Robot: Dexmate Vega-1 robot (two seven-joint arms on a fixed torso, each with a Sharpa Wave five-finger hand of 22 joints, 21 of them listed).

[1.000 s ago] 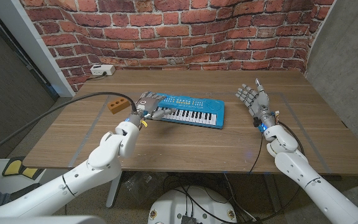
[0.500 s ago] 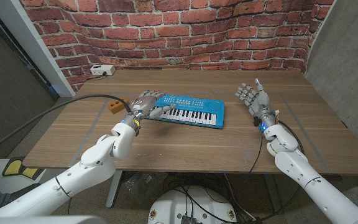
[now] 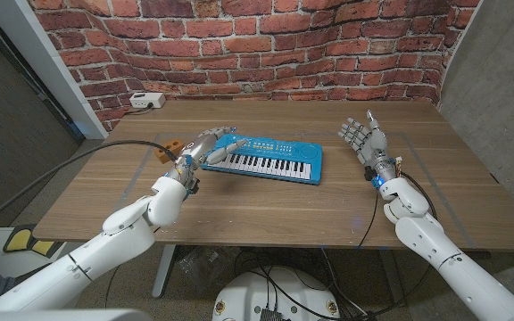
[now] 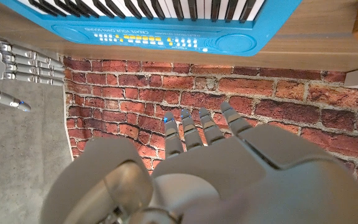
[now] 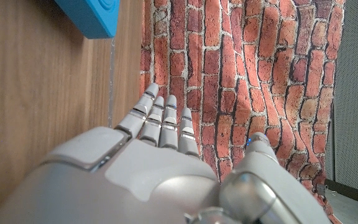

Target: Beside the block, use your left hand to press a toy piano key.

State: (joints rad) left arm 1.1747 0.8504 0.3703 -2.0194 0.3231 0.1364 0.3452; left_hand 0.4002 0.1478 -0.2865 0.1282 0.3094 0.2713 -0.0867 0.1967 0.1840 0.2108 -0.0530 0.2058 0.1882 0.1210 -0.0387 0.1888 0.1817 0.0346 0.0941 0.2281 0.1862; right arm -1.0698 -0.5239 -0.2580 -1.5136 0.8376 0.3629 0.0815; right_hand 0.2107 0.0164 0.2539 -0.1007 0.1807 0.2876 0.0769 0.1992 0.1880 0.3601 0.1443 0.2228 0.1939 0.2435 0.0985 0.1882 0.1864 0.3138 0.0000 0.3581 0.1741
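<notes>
Two hands were noted: left hand (image 3: 209, 145), fingers spread, nothing grasped, raised over the piano (image 3: 270, 160); right hand (image 3: 364, 139) likewise unclenched; block (image 3: 169, 148) partly hidden.

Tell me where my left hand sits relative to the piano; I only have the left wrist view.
Observer: In the head view the left hand is at the toy piano's left end, with its fingers spread above that end. I cannot tell whether they touch a key.
Operator: Give me the block's place.
Observer: The orange block lies on the table just left of that hand, partly hidden behind it.
Operator: Report the right hand.
Observer: The right hand stands upright with its fingers apart, to the right of the piano and clear of it, holding nothing.
</notes>
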